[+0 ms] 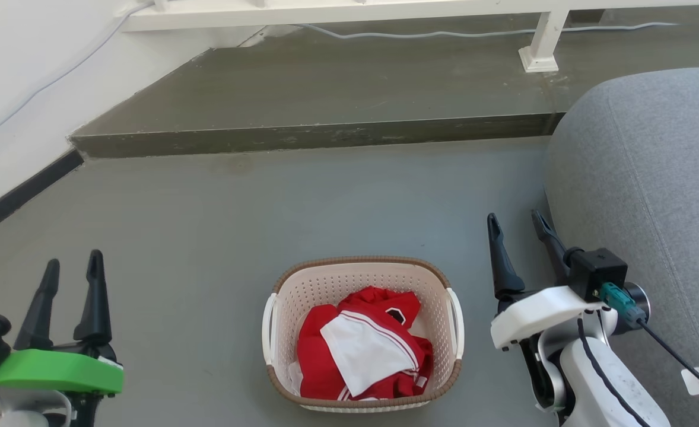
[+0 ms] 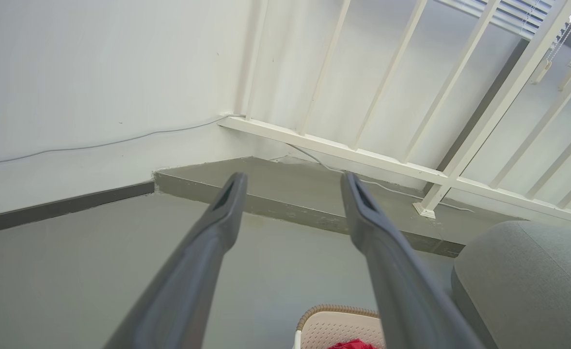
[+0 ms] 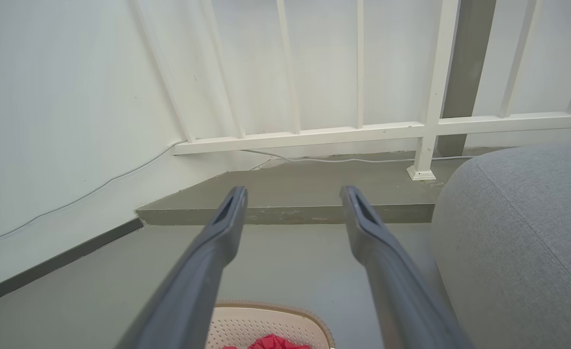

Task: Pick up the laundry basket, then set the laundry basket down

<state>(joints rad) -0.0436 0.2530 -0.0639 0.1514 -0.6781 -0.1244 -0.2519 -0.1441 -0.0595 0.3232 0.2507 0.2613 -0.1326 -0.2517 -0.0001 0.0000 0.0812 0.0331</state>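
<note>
Though near the laundry basket [image 1: 337, 284], left fingers [image 1: 95, 296] and right fingers [image 1: 499, 261] apart, empty.

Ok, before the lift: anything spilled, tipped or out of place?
Nothing stands out. The laundry basket sits upright on the floor, red and white clothes inside it, left gripper and right gripper open either side.

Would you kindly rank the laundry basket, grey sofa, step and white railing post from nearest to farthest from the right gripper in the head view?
From the right gripper:
1. grey sofa, just to its right
2. laundry basket, to its left
3. step, ahead
4. white railing post, up on the step, beyond
</note>
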